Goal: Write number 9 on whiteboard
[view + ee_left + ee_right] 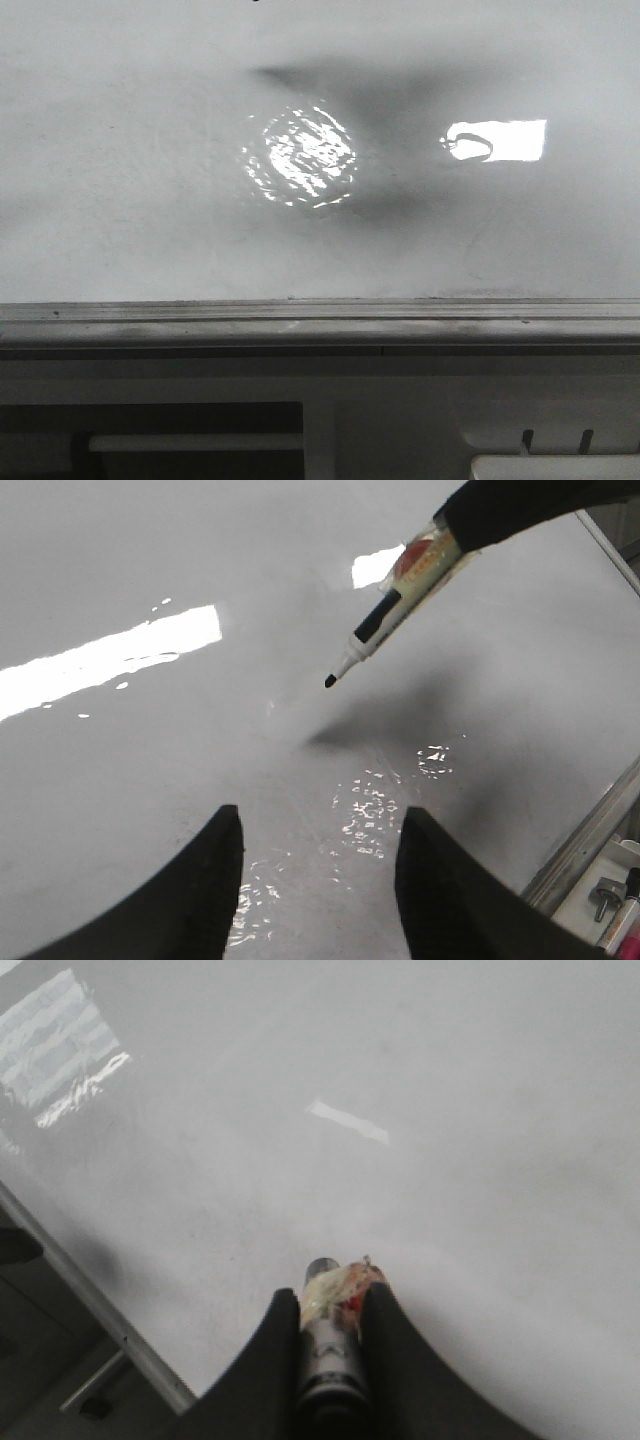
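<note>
The whiteboard (150, 200) is a glossy white board with glare patches and fills the upper part of the front view; neither gripper shows there. No number 9 shows on it in any view. My right gripper (330, 1300) is shut on a marker pen (330, 1330). In the left wrist view this pen (395, 600) is uncapped, its black tip pointing down a little above the whiteboard (150, 760), with its shadow beneath. My left gripper (318, 825) is open and empty above the board, near the pen.
A grey metal edge rail (320, 322) runs along the board's near side, with grey-white moulded furniture with dark slots (400, 430) below it. The rail also shows in the right wrist view (90, 1305). Markers lie in a tray past the board's edge (615, 920).
</note>
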Available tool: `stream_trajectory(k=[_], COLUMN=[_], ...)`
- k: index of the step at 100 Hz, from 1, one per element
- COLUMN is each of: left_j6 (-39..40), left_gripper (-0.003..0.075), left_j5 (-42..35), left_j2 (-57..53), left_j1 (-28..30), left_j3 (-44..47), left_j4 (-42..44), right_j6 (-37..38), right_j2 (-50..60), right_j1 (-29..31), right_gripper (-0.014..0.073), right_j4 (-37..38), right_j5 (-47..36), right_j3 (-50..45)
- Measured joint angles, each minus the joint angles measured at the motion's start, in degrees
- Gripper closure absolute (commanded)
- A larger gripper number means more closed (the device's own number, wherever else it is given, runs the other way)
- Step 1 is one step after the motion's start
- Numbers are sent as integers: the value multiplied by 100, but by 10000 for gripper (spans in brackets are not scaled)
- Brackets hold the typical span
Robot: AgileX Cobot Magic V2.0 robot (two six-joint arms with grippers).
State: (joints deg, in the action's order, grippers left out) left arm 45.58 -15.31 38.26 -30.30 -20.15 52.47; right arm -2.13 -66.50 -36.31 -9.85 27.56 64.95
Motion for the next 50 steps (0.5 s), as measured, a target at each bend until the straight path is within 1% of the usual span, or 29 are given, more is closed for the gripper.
stream_trajectory(k=[15,26,40,50], left_j6=[0,0,0,0], left_gripper=[388,388,389,389], left_j5=[23,23,23,23], left_j2=[0,0,0,0], left_j1=[0,0,0,0], left_j3=[0,0,0,0], left_j4=[-44,-44,-44,-44], right_j6=[59,100,135,148], right_j2=[-289,-483,-756,-991], right_j1=[294,428,399,201], right_gripper=[658,658,662,663], right_j4=[10,-17,-123,-190], right_j5=[305,340,330,433], right_j3=[234,338,576,736])
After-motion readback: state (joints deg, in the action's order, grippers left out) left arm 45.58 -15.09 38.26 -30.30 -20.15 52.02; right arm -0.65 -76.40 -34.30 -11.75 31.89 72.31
